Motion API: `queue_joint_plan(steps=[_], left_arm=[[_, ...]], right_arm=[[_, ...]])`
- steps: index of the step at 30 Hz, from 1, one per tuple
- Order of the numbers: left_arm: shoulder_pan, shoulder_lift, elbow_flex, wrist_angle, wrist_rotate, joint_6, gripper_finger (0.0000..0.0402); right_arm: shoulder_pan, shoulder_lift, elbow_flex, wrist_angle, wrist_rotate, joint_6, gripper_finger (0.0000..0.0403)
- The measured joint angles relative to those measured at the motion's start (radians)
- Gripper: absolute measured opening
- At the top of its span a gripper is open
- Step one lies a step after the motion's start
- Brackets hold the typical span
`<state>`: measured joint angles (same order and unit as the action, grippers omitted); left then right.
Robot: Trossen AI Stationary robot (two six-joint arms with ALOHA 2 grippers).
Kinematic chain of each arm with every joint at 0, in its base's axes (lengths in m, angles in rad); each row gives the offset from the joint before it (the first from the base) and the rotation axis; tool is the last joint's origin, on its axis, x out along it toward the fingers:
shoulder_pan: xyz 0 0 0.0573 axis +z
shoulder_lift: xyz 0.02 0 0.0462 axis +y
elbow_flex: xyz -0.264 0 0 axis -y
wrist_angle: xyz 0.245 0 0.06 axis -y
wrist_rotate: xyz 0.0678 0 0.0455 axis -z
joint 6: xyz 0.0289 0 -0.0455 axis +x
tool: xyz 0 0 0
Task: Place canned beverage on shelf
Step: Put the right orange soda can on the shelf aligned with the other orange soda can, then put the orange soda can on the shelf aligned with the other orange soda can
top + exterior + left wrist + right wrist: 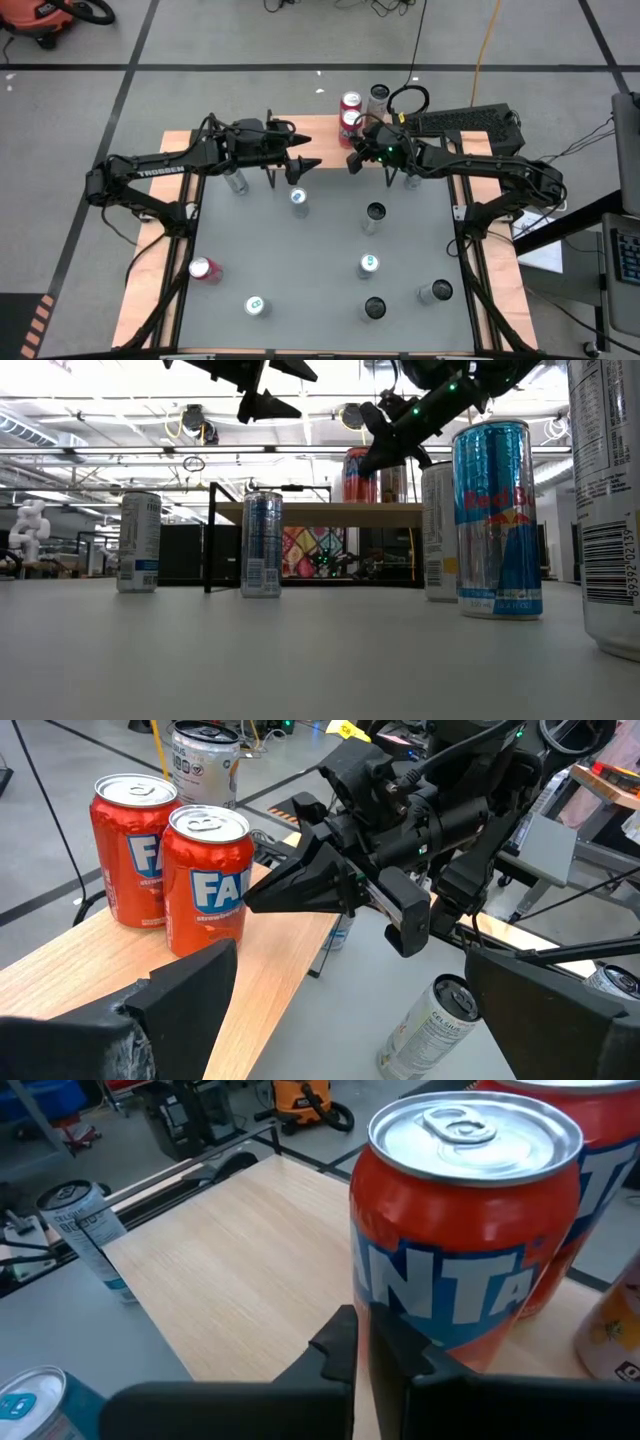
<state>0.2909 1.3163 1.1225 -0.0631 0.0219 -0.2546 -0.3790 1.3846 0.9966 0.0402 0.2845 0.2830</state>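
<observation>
The shelf (318,128) is a low rack with a light wooden top at the table's far edge. Two red Fanta cans (350,103) (350,122) and a silver can (378,97) stand upright on it. My right gripper (353,162) is shut, and its tips stand right at the side of the nearer Fanta can (465,1230). My left gripper (303,153) is open and empty. It hovers above the table, just in front of the shelf and left of the right gripper. In the left wrist view (360,1020) it faces the shelf top (120,970) and both Fanta cans. My right gripper's shut fingertips (262,897) stand against the lower side wall (235,910) of the nearer Fanta can. They come roughly level from the table's near right. I cannot tell whether they touch it. The can stands upright on the shelf top, near its front edge.
Several cans stand about the table: a blue-topped one (299,200), dark-topped ones (375,213) (375,309), others (368,265) (435,291) (257,306), and a silver one (236,181) under the left arm. A red can (204,269) stands upright. Pale side boards flank the grey surface.
</observation>
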Motion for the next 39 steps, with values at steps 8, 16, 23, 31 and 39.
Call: queue_joint_plan(steps=[8, 16, 23, 31, 39], left_arm=[[0.0, 0.0, 0.0, 0.0, -0.001, 0.0, 0.0393], [-0.001, 0.0, 0.0, 0.0, -0.001, -0.003, 0.0393], [-0.026, 0.0, 0.0, -0.017, -0.001, -0.017, 0.0393], [-0.035, 0.0, 0.0, -0.089, 0.114, -0.238, 0.0392], [-0.079, -0.028, 0.0, -0.119, 0.136, -0.238, 0.0392]], right_arm=[[-0.006, 0.0, 0.0, 0.0, 0.0, 0.0, 0.0], [0.001, 0.0, 0.0, 0.001, -0.005, 0.004, 0.0], [0.035, -0.012, 0.0, 0.0, -0.167, 0.084, 0.0], [0.094, -0.131, 0.0, -0.002, -0.448, 0.279, 0.0], [0.191, -0.253, 0.0, -0.041, -0.462, 0.371, 0.0]])
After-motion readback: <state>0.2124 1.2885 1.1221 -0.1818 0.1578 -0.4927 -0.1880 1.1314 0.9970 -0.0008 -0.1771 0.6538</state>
